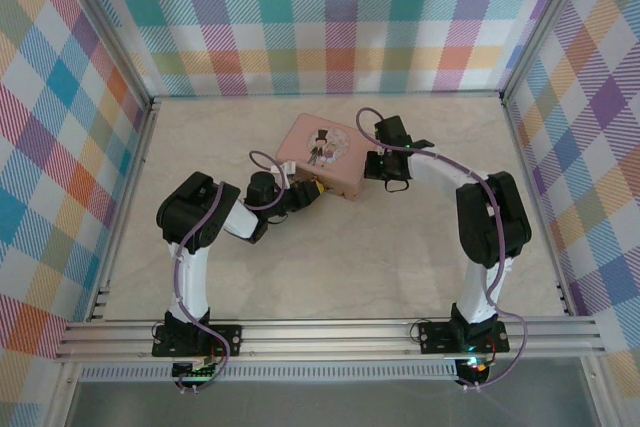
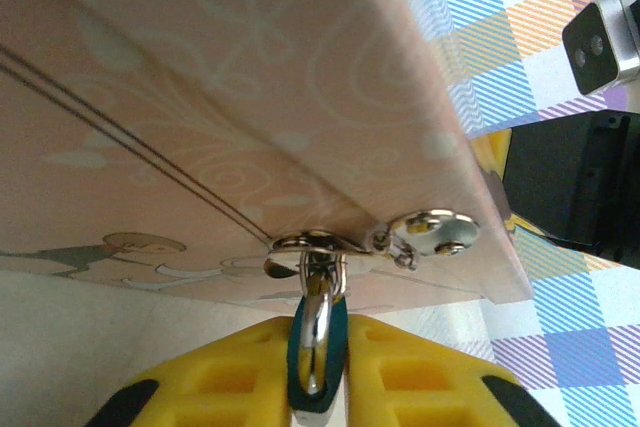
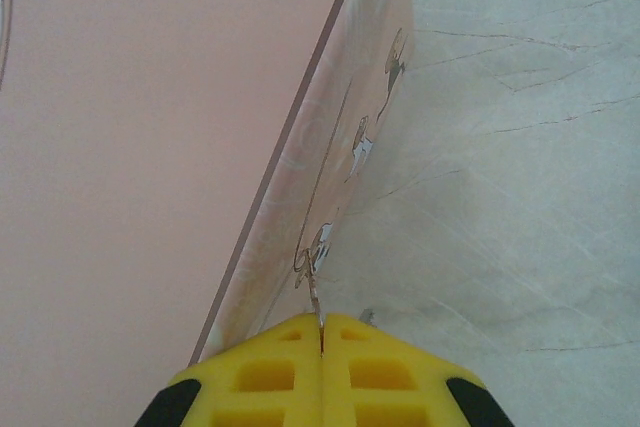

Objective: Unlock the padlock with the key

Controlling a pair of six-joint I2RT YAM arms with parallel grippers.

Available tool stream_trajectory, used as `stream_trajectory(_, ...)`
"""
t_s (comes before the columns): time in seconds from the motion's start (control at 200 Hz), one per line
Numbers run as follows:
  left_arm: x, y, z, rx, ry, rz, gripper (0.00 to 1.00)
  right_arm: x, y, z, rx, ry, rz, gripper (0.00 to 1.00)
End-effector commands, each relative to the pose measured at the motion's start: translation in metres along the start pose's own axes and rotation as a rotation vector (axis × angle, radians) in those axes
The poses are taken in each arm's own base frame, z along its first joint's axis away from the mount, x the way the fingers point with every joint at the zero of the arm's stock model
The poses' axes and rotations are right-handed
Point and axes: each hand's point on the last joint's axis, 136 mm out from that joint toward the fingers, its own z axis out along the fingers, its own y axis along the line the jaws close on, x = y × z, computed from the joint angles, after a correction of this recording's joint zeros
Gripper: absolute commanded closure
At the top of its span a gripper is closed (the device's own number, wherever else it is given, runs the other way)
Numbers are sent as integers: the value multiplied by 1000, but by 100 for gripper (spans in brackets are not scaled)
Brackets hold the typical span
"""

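The padlock (image 2: 339,347), teal-edged with a silver shackle, hangs from the metal hasp (image 2: 310,243) on the front wall of the pink tin (image 1: 320,152). My left gripper (image 2: 316,323) is shut on the padlock body, one yellow finger on each side. In the top view the left gripper (image 1: 310,195) sits at the tin's near edge. My right gripper (image 3: 321,321) is shut on the key (image 3: 316,299), a thin pale sliver poking out between the fingertips. The key's tip lies close to the tin's side wall (image 3: 340,147). From above, the right gripper (image 1: 373,165) is at the tin's right end.
The tin's clasp plate (image 2: 435,230) with two rivets sits right of the hasp. The right arm's dark housing (image 2: 575,177) stands close behind the tin's corner. Bare marble tabletop (image 3: 520,147) lies to the right of the tin. Plaid walls (image 1: 330,17) close in the table.
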Motion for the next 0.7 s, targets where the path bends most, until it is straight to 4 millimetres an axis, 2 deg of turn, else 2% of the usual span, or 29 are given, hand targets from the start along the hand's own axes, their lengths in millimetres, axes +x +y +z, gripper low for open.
stream_trajectory(0.0,9,11,-1,-28,60,-11,84,0,2,8,13,15,-19,100)
stream_trajectory(0.22,20,12,-6,-47,110,-26,87,-15,-11,9,70,-13,18,100)
stream_trajectory(0.375,34,14,-12,-62,160,-48,87,-24,-18,11,120,-30,24,100)
stream_trajectory(0.56,62,12,-16,-74,240,-56,87,-37,-16,16,115,-50,18,100)
stream_trajectory(0.695,87,8,-17,-75,315,-69,86,-49,-4,20,62,-65,-22,100)
